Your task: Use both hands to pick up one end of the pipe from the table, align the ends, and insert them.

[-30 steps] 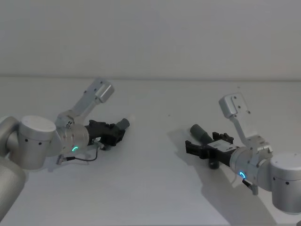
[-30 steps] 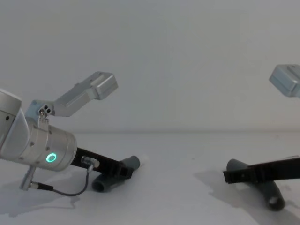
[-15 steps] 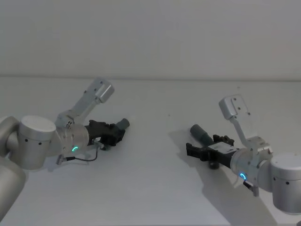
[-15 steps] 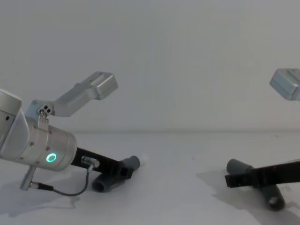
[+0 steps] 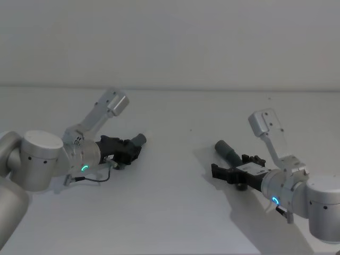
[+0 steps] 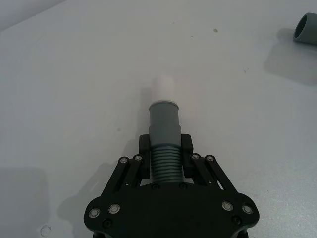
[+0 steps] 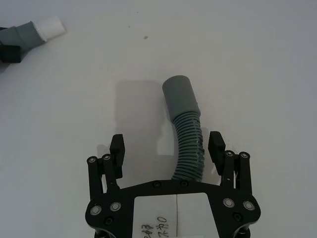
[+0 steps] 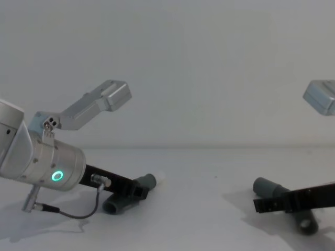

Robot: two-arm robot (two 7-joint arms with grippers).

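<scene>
Left gripper [image 6: 165, 148] pinches white-tipped hose [image 6: 163, 124]; right gripper [image 7: 167, 145] straddles ribbed hose [image 7: 188, 141]

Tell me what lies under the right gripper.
A ribbed grey hose piece lies on the table between the open fingers of the right gripper, its socket cuff pointing out. Its other end is hidden beneath the gripper body. The left gripper holds the white-tipped piece.

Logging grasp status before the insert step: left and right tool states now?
Left tool: closed on the ribbed part of the white-tipped pipe piece.
Right tool: open, straddling the socket pipe piece, not gripping it.
</scene>
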